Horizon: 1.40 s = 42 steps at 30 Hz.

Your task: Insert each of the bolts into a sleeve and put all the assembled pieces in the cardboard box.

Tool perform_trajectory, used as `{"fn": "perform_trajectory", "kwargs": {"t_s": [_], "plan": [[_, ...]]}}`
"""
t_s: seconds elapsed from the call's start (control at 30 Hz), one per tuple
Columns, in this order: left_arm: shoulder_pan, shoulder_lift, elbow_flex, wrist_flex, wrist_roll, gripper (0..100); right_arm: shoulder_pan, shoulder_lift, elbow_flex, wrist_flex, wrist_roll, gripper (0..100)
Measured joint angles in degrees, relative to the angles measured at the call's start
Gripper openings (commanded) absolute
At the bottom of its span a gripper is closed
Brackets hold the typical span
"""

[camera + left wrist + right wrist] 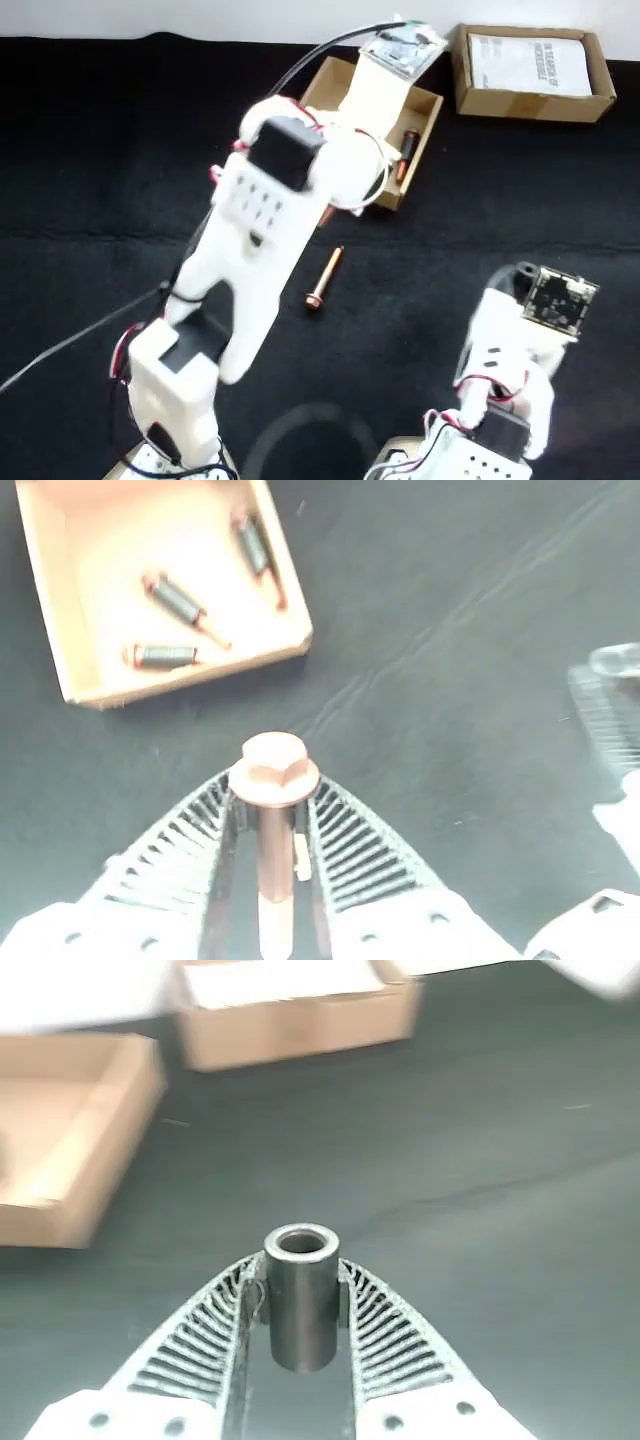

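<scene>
copper-coloured, the bolt [273, 765] sits clamped in the left hand [274, 785]. its shank runs down the gap between the ribbed fingers [180, 850], and its six-sided head pokes out past their tips. the hand hangs over the black table [450, 630], with the cardboard box [85, 560] near it and off to one side. three assembled pieces [178, 600] lie in that box, apart from each other. the right hand [302, 1260] grips a dark metal sleeve [302, 1305] between its fingers, the open end out beyond the tips, over the table and well apart from the box. from the high view, a second bolt [325, 277] lies loose on the table between the two arms, near the cardboard box, its head toward the arms' bases. a second box [590, 80] with a white sheet [527, 62] in it stands at the far edge, just beside the first.
</scene>
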Motion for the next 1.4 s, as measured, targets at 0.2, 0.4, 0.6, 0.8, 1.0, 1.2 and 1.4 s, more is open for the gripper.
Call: {"fn": "perform_trajectory", "kwargs": {"t_s": [0.2, 0.4, 0.6, 0.8, 1.0, 1.2, 1.4], "plan": [[6.0, -8.9, 0.0, 0.0, 0.0, 1, -17.7, 0.0, 0.0, 0.0, -11.8, 0.8], [7.1, -14.1, 0.0, -6.2, 0.2, 1, -26.3, 0.0, 0.0, 0.0, -12.7, 0.8], [7.6, -20.1, 0.0, -15.6, 8.5, 1, -33.1, 0.0, 0.0, 0.0, -12.7, 0.8], [6.2, -22.1, -0.1, -20.7, 17.8, 1, -38.2, 0.0, 0.0, 0.0, -12.7, 0.8], [0.5, -16.0, -0.5, -23.3, 20.7, 1, -40.4, 0.0, 0.0, 0.0, -12.7, 0.8], [0.1, -6.2, -0.4, -23.4, 20.7, 1, -40.7, 0.0, -0.1, 0.0, -12.7, 0.8], [0.2, -0.5, -0.4, -23.4, 20.7, 1, -40.7, 0.0, -0.7, -1.4, -8.8, 0.8]]}}
